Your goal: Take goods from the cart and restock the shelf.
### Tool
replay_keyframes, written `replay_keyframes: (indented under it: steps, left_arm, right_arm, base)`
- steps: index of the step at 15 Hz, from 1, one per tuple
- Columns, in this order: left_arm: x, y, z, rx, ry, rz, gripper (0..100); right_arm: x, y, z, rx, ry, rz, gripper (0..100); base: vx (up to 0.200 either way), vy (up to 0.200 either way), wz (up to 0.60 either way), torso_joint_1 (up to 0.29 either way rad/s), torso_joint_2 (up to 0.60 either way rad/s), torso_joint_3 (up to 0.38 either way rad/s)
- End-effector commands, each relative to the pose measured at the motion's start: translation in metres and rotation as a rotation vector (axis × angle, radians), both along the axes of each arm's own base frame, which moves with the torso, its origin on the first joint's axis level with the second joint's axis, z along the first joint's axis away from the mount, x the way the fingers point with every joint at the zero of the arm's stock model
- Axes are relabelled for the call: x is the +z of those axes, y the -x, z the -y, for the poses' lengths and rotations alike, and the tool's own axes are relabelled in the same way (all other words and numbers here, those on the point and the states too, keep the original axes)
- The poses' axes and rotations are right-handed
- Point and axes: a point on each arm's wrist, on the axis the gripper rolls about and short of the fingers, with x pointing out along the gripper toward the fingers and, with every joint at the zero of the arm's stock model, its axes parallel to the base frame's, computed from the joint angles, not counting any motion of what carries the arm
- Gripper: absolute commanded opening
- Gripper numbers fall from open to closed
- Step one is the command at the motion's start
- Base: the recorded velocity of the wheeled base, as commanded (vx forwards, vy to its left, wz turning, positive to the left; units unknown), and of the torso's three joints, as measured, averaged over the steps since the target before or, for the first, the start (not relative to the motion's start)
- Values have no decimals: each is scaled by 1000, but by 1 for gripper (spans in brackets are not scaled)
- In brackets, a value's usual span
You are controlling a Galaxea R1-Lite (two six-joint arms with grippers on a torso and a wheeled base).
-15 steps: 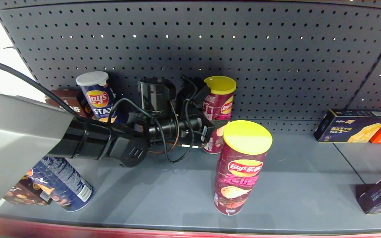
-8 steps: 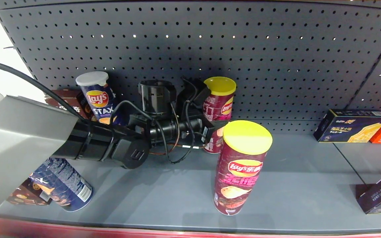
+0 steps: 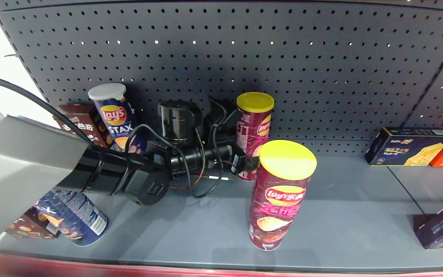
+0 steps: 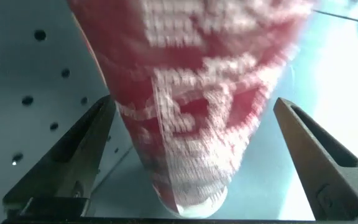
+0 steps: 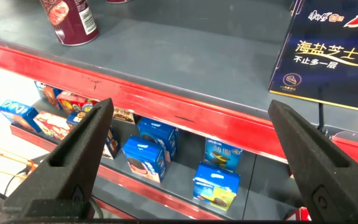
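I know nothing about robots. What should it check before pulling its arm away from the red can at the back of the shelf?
1. Rear red can stands upright on the shelf: ok.
2. Left gripper is open, with a gap on each side of the can in the left wrist view: ok.
3. Room between the left gripper and the front red can, which stands very close to it in the head view: cannot tell.
4. Blue can on the arm's other side stands apart from the gripper: ok.
5. Right gripper is open and empty, in front of the shelf's edge: ok.
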Motion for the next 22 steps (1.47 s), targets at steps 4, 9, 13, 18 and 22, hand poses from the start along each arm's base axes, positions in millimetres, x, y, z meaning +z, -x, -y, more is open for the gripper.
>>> replay_keyframes:
  steps: [4, 9, 13, 18, 22]
  left_arm:
    - [5, 27, -20, 29, -3, -5, 100]
    - [7, 33, -30, 136, 1, -7, 100]
    - [7, 33, -31, 174, 1, -10, 100]
    - [7, 31, -35, 228, 7, -13, 100]
    - [12, 29, -43, 269, 20, -8, 100]
  right_arm:
    - [0, 0, 0, 0, 0, 0, 100]
    - [0, 0, 0, 0, 0, 0, 100]
    - [0, 0, 0, 0, 0, 0, 100]
    - [0, 0, 0, 0, 0, 0, 100]
    - [0, 0, 0, 0, 0, 0, 100]
  base:
    - [0, 0, 0, 0, 0, 0]
    - [0, 0, 0, 0, 0, 0]
    - [0, 0, 0, 0, 0, 0]
    - [0, 0, 0, 0, 0, 0]
    - [0, 0, 0, 0, 0, 0]
